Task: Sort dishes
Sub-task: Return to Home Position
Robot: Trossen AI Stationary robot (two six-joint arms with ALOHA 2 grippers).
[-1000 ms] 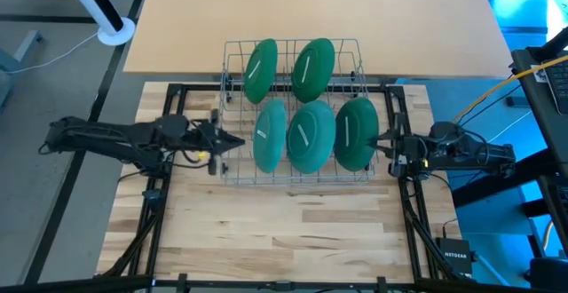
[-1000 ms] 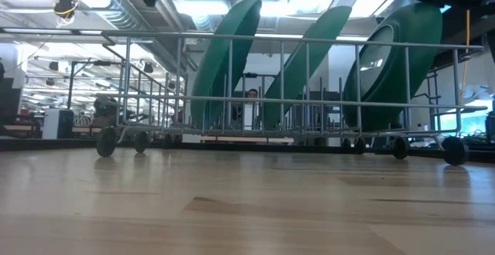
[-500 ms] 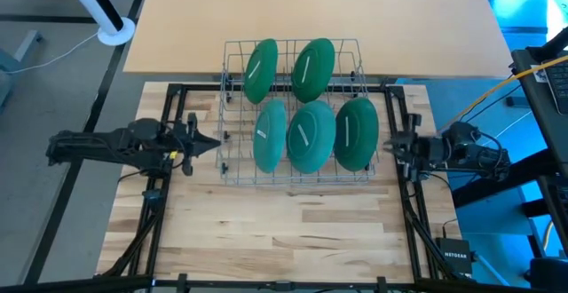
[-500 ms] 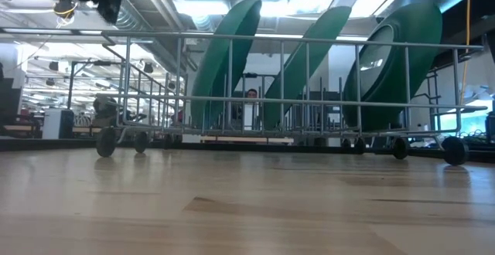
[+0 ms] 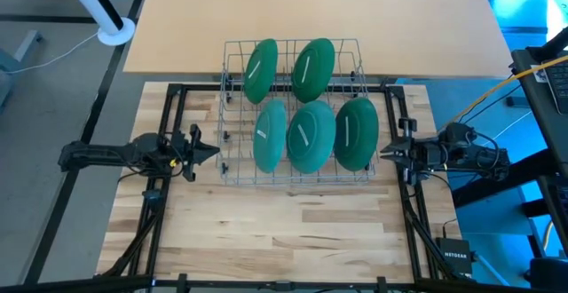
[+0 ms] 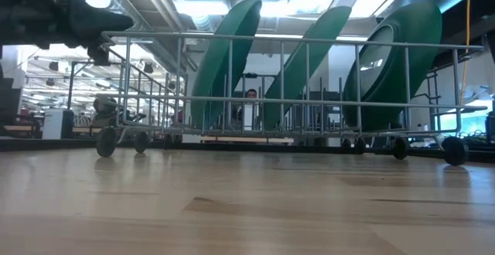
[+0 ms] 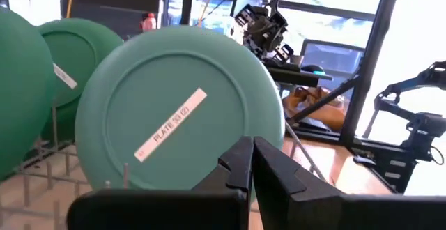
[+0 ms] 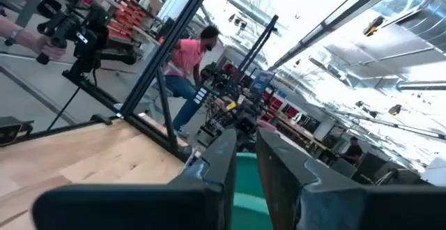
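Wire rack [image 5: 266, 180] holds 5 green plates [image 5: 311, 135] upright.

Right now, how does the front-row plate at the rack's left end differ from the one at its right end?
Colour: the left-end plate is a lighter, bluish teal; the right-end plate is a darker green. Place: the left-end plate stands nearest the left gripper, the right-end plate nearest the right gripper; neither is touched. Shared: both are round and stand on edge in the wire rack.
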